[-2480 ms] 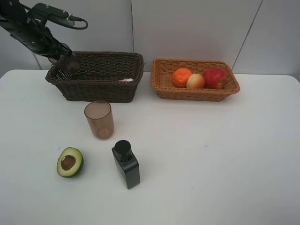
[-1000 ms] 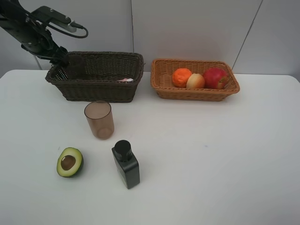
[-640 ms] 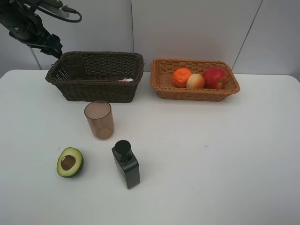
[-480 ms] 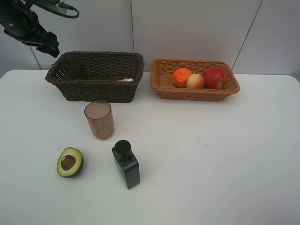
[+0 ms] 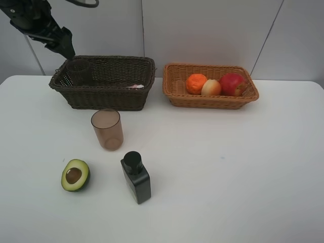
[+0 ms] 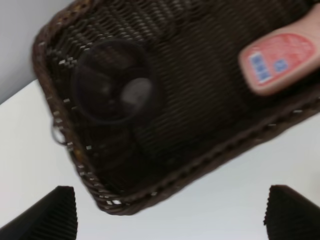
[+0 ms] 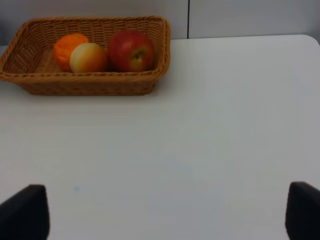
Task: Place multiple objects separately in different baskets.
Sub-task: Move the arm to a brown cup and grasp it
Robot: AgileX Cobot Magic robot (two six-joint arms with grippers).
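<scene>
Premises: robotics lab test bench. Evidence: bare white table set against plain grey wall panels; black cabled robot arm above the table's far left corner.

The front wall of the dark basket hides all but a pink sliver of the bottle. The left wrist view crops the bottle, and its label is too blurred to read. Above the basket, the left arm is cut by the frame's edge.
</scene>
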